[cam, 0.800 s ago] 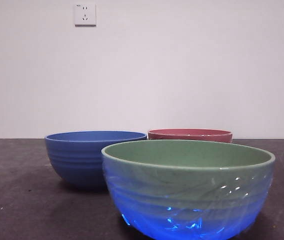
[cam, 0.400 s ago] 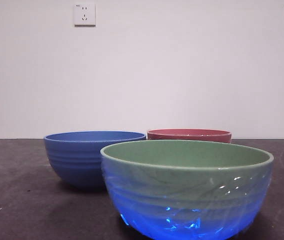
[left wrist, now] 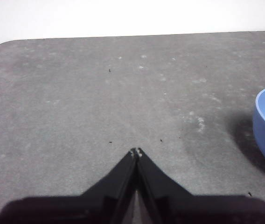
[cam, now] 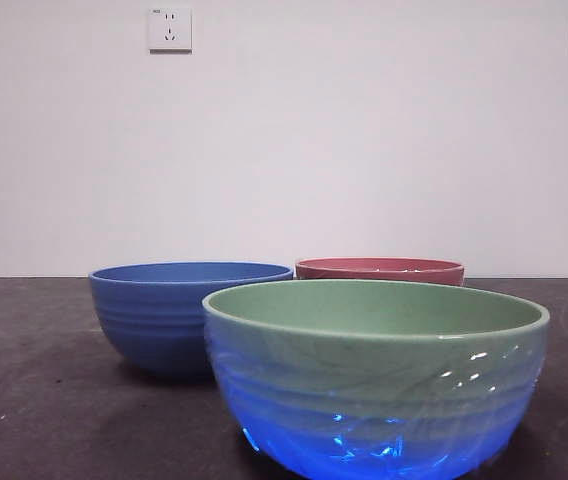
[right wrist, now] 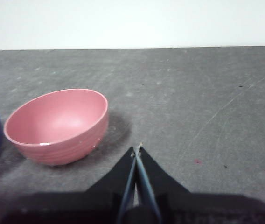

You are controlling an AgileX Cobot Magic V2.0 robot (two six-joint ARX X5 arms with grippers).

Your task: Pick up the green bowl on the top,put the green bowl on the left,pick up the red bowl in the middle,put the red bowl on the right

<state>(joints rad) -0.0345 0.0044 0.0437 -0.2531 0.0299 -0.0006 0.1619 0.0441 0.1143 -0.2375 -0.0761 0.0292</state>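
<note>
Green bowl [cam: 375, 375] nearest — red bowl [right wrist: 58, 125] behind (upright, apart).

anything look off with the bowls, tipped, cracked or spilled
Nothing stands out. The green bowl, blue bowl and red bowl all sit upright on the table, apart and empty where their insides show. The blue glow on the green bowl's lower wall looks like reflected light, not damage.
</note>
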